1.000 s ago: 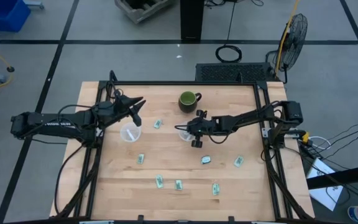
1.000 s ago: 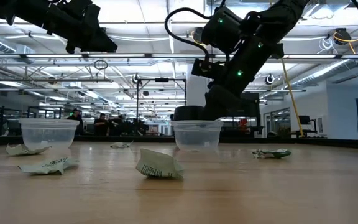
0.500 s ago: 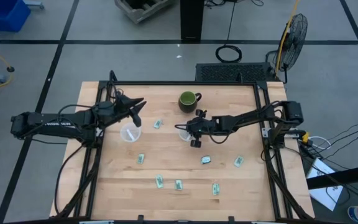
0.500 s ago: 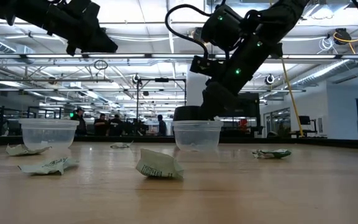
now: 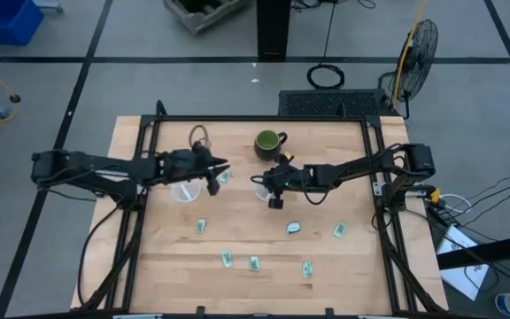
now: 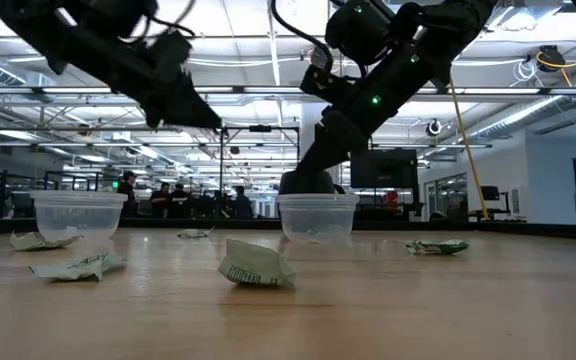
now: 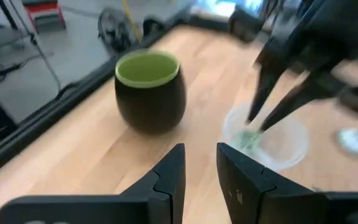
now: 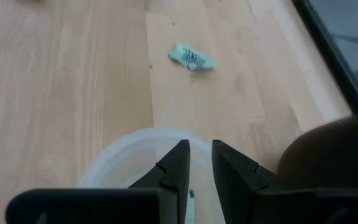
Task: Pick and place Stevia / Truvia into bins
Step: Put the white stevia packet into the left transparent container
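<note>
Two clear cups stand on the wooden table: the left cup [image 5: 184, 190] [image 6: 78, 212] and the right cup [image 5: 259, 191] [image 6: 316, 215] [image 7: 278, 146] [image 8: 123, 155]. Several pale green and white sachets lie flat, one [image 5: 225, 176] [image 8: 192, 58] between the cups, others [image 5: 200, 227] [image 5: 254, 262] [image 5: 339, 230] toward the near edge. Another sachet [image 7: 247, 140] [image 8: 191, 196] lies inside the right cup. My right gripper [image 5: 268, 183] [image 8: 201, 149] [image 7: 260, 123] hangs just above that cup, open by a narrow gap. My left gripper [image 5: 216, 173] [image 7: 201, 152] [image 6: 213, 122] hovers between the cups near the lone sachet, open narrowly and holding nothing.
A dark green mug [image 5: 268, 142] [image 7: 151, 90] [image 8: 334, 155] stands just beyond the right cup, toward the far edge. A black frame [image 5: 149, 133] runs round the table. Bare wood [image 5: 255, 221] lies between the cups and the near sachets.
My left arm has swung toward the table's right, from beyond the left cup to the space between the cups, dropping lower. My right gripper has risen slightly above the right cup. Cups and sachets have stayed where they were.
</note>
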